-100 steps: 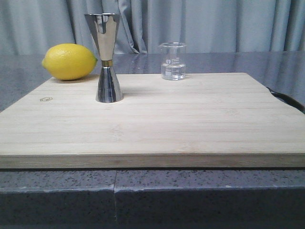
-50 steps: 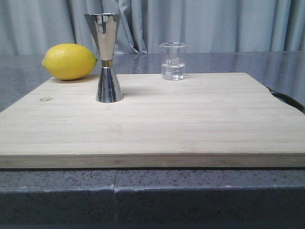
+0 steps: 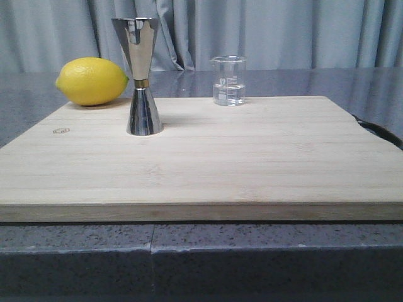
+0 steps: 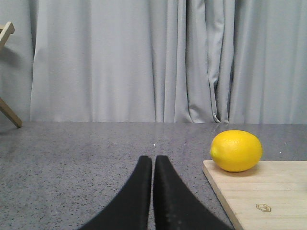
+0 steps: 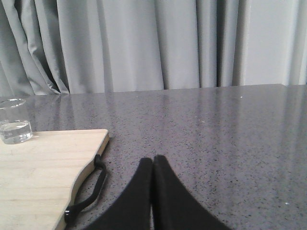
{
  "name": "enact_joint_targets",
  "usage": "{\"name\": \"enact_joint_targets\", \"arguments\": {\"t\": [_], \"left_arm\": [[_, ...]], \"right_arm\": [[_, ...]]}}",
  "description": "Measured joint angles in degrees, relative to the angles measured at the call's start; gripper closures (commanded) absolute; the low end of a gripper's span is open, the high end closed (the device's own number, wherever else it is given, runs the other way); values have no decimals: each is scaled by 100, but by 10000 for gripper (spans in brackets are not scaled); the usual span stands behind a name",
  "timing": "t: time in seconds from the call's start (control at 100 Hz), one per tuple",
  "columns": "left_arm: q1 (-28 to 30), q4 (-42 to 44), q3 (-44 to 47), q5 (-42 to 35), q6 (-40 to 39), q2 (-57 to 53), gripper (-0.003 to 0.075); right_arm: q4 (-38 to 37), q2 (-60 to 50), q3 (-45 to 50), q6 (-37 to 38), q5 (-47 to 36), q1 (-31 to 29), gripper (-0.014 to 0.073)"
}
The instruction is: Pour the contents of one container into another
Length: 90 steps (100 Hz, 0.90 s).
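Observation:
The small clear glass beaker [image 3: 228, 80] stands upright at the far edge of the wooden cutting board [image 3: 201, 157], with a little clear liquid in it; the right wrist view shows the beaker [image 5: 14, 127] too. The tall steel jigger [image 3: 142, 75] stands on the board to its left. Neither gripper appears in the front view. My left gripper [image 4: 154, 159] is shut and empty over the grey counter, left of the board. Off the board's right side, my right gripper [image 5: 153, 160] is shut with nothing in it.
A yellow lemon [image 3: 92, 81] lies at the board's far left corner, close to the jigger. A black strap loop [image 5: 88, 189] hangs off the board's right edge. Grey curtain [image 3: 283, 31] closes the back. A wooden frame leg [image 4: 7, 72] stands far left.

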Motion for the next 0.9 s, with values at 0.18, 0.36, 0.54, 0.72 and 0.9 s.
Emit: {"name": "enact_joint_targets", "arguments": {"t": [0.18,0.36,0.54,0.72,0.9], "left_arm": [[0,0,0,0,0,0,739],[0,0,-17,0,0,0,739],[0,0,-519,815,0,0,739],[0,0,-1540,1713,0,156,739],[0,0,-2413,2540,0,787,739]], "right_arm": [[0,0,0,0,0,0,665],[0,0,0,0,-75,0,665],[0,0,-402,0,584,0,665],[-162,82,-1396,0,1576,0,665],[-503,610,-2239,0,2337,0,665]]}}
